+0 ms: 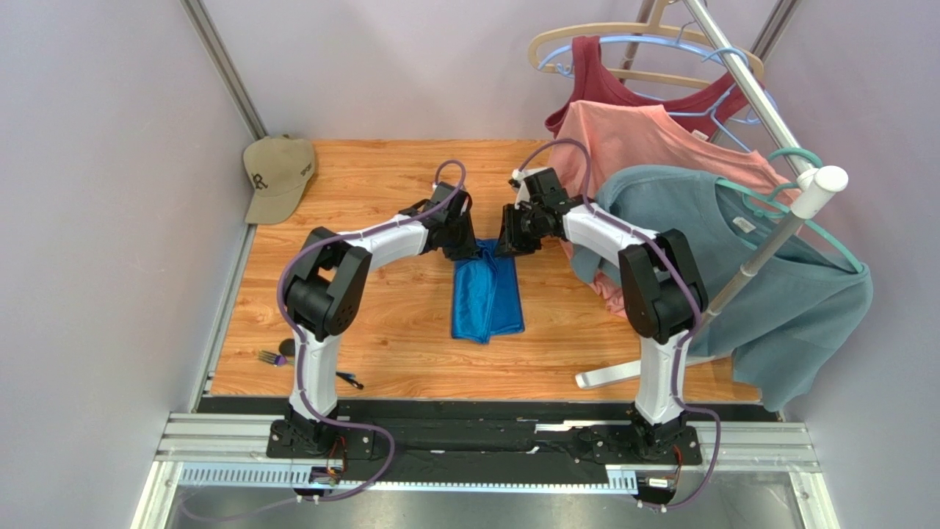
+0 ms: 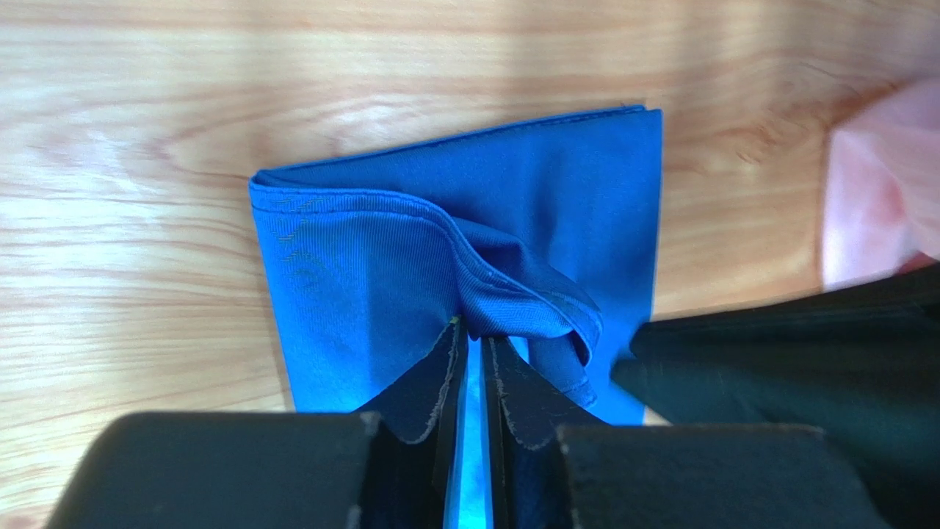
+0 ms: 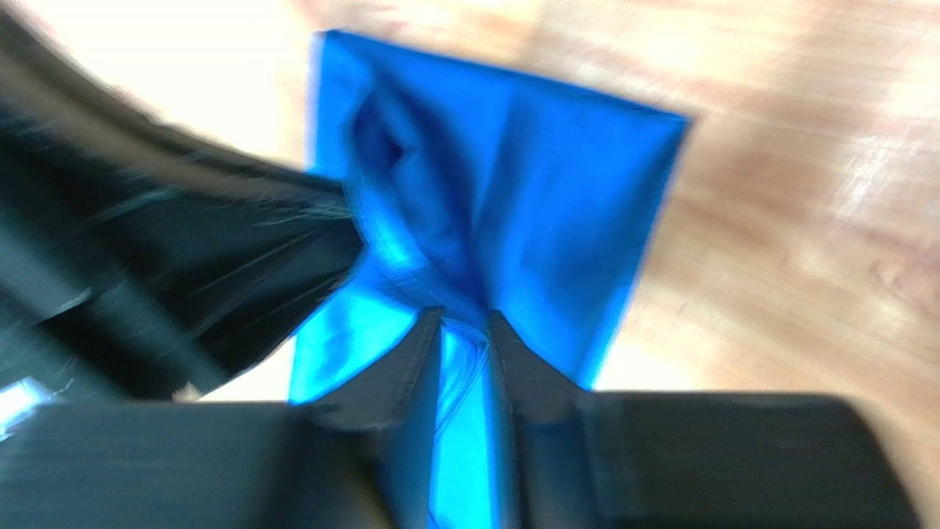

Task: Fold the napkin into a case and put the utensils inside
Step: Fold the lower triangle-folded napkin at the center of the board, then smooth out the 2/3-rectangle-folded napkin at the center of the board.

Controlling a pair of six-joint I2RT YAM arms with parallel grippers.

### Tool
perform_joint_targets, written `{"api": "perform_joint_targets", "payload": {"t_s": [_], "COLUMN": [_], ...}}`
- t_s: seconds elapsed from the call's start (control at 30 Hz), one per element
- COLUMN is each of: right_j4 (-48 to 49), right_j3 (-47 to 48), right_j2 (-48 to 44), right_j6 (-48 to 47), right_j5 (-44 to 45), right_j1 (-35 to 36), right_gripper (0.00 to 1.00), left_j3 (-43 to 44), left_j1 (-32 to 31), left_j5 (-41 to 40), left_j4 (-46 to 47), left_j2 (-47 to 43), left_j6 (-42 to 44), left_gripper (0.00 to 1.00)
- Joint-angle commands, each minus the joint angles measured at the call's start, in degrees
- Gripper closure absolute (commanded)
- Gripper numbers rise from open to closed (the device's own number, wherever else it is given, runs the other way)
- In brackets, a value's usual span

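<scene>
From where I stand, the blue napkin (image 1: 487,300) lies folded into a narrow upright strip in the middle of the counter (image 1: 386,320), and both arms meet over its far end; the left hand (image 2: 472,331) has its fingers almost together, nipping a puckered fold of the top layer, and the right hand (image 3: 463,320) pinches the same end just beside it, its fingers a little wider apart on the cloth. The trouble I'd expect comes from that bunching; the cloth looks shiny and slick, so if either hand lets go unevenly the top layer may slump back crooked, or the whole strip may slide across the wood instead of creasing. The two hands are nearly touching, so a small sideways move could knock one against the other and tug the fold open. The right arm also reaches past the pink shirt (image 1: 640,138) hanging at the counter's edge; a wide swing might catch it and drag it onto the napkin. The utensils (image 1: 273,355) lie well apart, at the near left corner by the left arm's base; they look thin and flat to the wood, so I'd guess picking them up risks a miss, and the pocket may not stay open to take them.
</scene>
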Motion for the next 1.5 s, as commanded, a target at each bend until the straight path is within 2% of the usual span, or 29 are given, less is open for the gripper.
{"api": "perform_joint_targets", "payload": {"t_s": [0.0, 0.2, 0.33, 0.5, 0.6, 0.63, 0.77, 0.87, 1.03, 1.2, 1.33, 1.47], "right_j4": [4.81, 4.38, 4.82, 2.8, 1.05, 0.78, 1.74, 2.09, 1.48, 1.22, 0.69, 2.8], "right_j3": [-3.86, -5.28, -5.02, -1.68, -0.01, -0.09, -1.85, -1.59, 0.34, -1.06, -3.69, -7.65], "right_j2": [-7.21, -8.36, -7.66, -4.42, -3.0, -2.91, -3.18, -2.39, -0.81, -1.76, -5.27, -7.92], "right_j6": [-0.65, -1.44, -2.31, -3.99, -4.6, -4.6, -3.9, -3.37, -3.55, -3.63, -0.83, 0.58], "right_j5": [-2.22, -2.21, -1.52, 1.48, 1.92, 2.09, 2.62, 2.09, 2.09, 3.67, 6.13, 4.47], "right_j1": [0.14, 0.23, 0.32, 0.05, -0.04, -0.04, -0.12, -0.39, -0.56, -0.91, -1.79, -2.32], "right_gripper": [0.68, 0.61, 0.49, 0.47, 0.47, 0.47, 0.49, 0.55, 0.65, 0.62, 0.63, 0.64], "left_j3": [3.49, 5.77, 7.97, 10.17, 7.64, 6.66, 5.33, 6.91, 9.02, 9.82, 9.64, 11.48], "left_j1": [-0.07, 0.63, 0.9, 0.99, 0.99, 0.99, 0.99, 0.72, -1.3, -2.09, -4.2, -6.57], "left_j5": [4.61, 8.13, 8.13, 7.78, 6.73, 6.38, 4.96, 4.88, -0.83, -1.89, -3.73, -6.2], "left_j4": [0.61, 2.46, 1.5, -0.52, -2.64, -2.55, -6.93, -10.09, -10.72, -9.67, -7.3, -7.64], "left_j2": [-2.49, 0.41, 2.95, 3.66, -0.98, -4.74, -9.43, -8.21, -5.4, -4.34, -3.64, -1.44], "left_j6": [-1.9, -4.45, -4.8, -2.44, 0.99, 1.87, 10.02, 14.95, 20.5, 25.33, 29.64, 32.63], "left_gripper": [0.83, 0.81, 0.81, 0.82, 0.81, 0.77, 0.68, 0.66, 0.65, 0.64, 0.64, 0.64]}}
